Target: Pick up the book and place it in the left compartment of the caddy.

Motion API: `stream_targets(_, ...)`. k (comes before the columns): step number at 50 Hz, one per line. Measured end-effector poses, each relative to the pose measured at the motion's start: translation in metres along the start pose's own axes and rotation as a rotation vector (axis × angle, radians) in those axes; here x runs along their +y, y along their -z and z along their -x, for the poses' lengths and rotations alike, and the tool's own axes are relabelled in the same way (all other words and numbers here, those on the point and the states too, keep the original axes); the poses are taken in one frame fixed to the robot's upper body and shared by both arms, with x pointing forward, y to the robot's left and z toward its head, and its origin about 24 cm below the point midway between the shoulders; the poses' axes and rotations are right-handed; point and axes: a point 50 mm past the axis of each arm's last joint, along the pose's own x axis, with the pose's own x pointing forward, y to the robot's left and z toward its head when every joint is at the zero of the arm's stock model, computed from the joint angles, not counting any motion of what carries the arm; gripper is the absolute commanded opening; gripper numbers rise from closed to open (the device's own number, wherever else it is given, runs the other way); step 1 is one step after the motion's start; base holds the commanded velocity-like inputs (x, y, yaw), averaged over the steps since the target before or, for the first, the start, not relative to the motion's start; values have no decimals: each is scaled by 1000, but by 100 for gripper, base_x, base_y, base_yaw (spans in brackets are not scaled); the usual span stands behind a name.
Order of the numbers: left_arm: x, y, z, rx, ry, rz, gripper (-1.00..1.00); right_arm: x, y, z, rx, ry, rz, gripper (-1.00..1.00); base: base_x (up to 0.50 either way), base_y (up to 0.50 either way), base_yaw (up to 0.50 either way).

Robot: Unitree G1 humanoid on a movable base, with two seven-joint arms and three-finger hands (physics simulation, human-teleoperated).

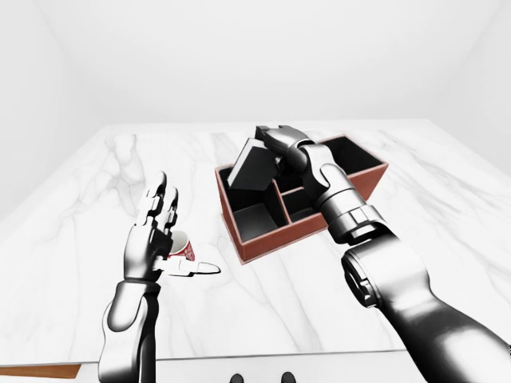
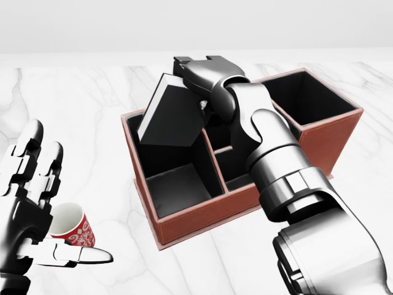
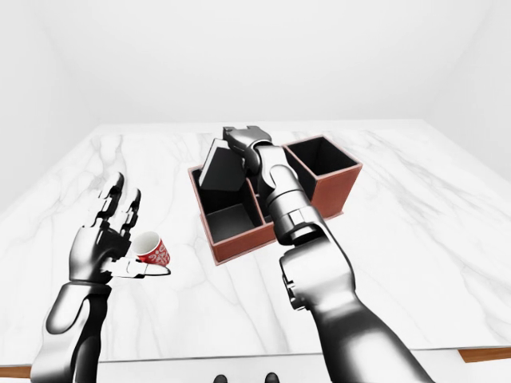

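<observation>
A dark book [image 2: 172, 114] stands tilted, its lower end down inside the left part of the red-brown caddy [image 2: 202, 220]. My right hand [image 2: 195, 72] is shut on the book's upper edge, above the caddy's left side, and the arm crosses over the caddy's middle compartments. My left hand [image 2: 34, 196] is open and empty at the lower left of the head view, well left of the caddy, fingers spread upward.
A red patterned cup [image 2: 72, 228] sits on the white marble table [image 2: 92, 104], right beside my left hand. The caddy's large right compartment [image 2: 307, 98] is open and dark inside. The table's near edge [image 1: 239, 355] runs along the bottom of the left-eye view.
</observation>
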Motion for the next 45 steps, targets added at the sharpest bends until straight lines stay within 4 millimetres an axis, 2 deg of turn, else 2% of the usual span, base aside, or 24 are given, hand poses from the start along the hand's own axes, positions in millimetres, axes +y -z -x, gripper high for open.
stream_targets(20, 0, -1, 0, -8, 4, 4, 100, 36, -7, -6, -8, -55, 65, -100, 0, 0, 0)
stream_targets(45, 2, -4, 0, -18, 2, 6, 100, 63, -5, -7, 5, -71, 93, -100, 0, 0, 0)
